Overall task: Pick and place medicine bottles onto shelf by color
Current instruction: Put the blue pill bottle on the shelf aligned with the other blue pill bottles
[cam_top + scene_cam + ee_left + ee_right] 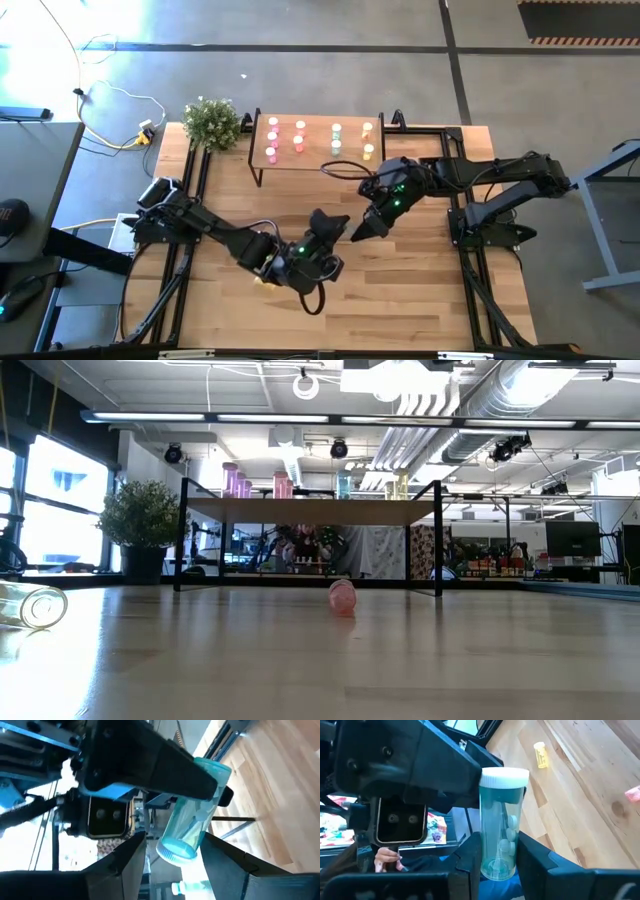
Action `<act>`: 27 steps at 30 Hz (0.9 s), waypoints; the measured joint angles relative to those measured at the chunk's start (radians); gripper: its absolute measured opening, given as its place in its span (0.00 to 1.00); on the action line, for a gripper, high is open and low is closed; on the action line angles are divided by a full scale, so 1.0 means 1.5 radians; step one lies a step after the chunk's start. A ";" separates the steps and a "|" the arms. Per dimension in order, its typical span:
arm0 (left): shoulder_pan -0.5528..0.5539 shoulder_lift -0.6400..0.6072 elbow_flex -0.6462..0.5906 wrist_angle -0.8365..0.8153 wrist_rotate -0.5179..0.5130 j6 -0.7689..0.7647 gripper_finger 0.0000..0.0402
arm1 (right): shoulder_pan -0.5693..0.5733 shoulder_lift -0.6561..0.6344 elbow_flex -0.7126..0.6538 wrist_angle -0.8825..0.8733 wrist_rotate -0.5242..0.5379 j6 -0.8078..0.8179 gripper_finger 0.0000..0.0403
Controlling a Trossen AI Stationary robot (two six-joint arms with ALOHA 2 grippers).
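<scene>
the low view and the right wrist view show a pink bottle [342,596] (lying in front of the shelf [310,511]).

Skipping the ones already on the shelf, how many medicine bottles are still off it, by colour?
Teal bottle, held by the right gripper: 1
Yellow bottle, lying on the table: 1
Pink bottle, lying on the table: 1
Total: 3

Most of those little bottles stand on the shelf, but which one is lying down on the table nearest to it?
The pink bottle. It lies on its side on the tabletop in front of the shelf, while most of the others stand upright on top.
</scene>
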 joint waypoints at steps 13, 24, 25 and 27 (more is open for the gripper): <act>-0.027 -0.001 0.000 -0.007 -0.083 -0.202 0.44 | -0.041 0.000 0.000 -0.075 0.085 -0.088 0.22; -0.007 -0.043 0.000 -0.007 -0.105 -0.431 0.44 | -0.129 -0.006 0.000 -0.073 0.132 -0.234 0.22; -0.004 -0.049 0.000 -0.007 -0.103 -0.447 0.44 | -0.139 -0.009 0.000 -0.070 0.133 -0.249 0.22; 0.005 -0.062 0.000 -0.007 -0.101 -0.478 0.44 | -0.161 -0.016 0.000 -0.061 0.134 -0.282 0.22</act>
